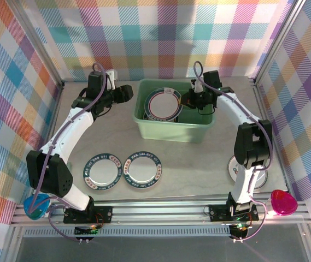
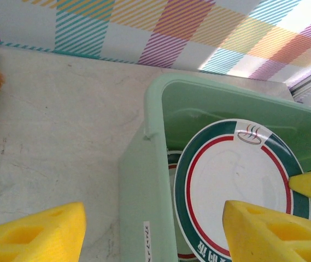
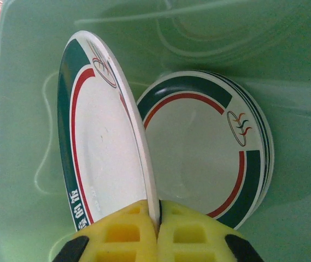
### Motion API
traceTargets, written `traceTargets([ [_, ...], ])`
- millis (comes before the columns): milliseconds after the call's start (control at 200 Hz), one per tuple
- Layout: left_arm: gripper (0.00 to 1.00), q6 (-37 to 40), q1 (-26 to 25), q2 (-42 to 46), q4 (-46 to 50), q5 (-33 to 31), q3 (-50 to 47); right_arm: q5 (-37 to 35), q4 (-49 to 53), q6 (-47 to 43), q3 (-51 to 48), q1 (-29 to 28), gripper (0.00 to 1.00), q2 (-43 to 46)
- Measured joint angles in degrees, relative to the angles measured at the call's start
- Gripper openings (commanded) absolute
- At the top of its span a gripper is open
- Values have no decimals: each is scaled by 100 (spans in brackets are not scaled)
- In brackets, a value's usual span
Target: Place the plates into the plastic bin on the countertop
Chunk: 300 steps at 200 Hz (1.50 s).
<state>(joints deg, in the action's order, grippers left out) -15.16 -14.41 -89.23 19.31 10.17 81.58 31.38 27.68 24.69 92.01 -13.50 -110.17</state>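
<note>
1. The right gripper has its yellow foam pads pressed tight on the rim of a small round white plate with a teal and red band. It holds this plate on edge and tilted, inside the pale mint-green rectangular plastic bin.
2. Just beside the held plate, a stack of matching plates lies flat on the bin floor. Whether the two touch is hard to tell.
3. The left gripper stands partly open with nothing between its pads. It hovers at the bin's left wall.
4. Two round plates with dark patterned rims lie side by side on the light grey countertop, in front of the bin.
</note>
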Motion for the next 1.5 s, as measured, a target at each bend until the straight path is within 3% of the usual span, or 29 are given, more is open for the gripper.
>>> traceTargets([
  [765, 67, -2, 0, 415, 20, -129, -400, 59, 199, -118, -2, -46, 0, -846],
  [855, 67, 0, 0, 428, 79, -127, -417, 92, 219, -140, 17, -63, 3, -920],
  [1005, 67, 13, 0, 444, 334, -199, -417, 61, 435, -186, 170, -96, 20, -1014],
  [1070, 67, 44, 24, 476, 476, -245, -420, 11, 452, -201, 177, -105, 34, -1016],
  [1285, 67, 289, 343, 837, 1075, -229, -452, -179, 544, -264, 181, -116, 61, -1012],
  [1500, 67, 1021, 730, 1137, 2258, 190, -507, -245, 796, -348, 396, -118, 76, -929],
])
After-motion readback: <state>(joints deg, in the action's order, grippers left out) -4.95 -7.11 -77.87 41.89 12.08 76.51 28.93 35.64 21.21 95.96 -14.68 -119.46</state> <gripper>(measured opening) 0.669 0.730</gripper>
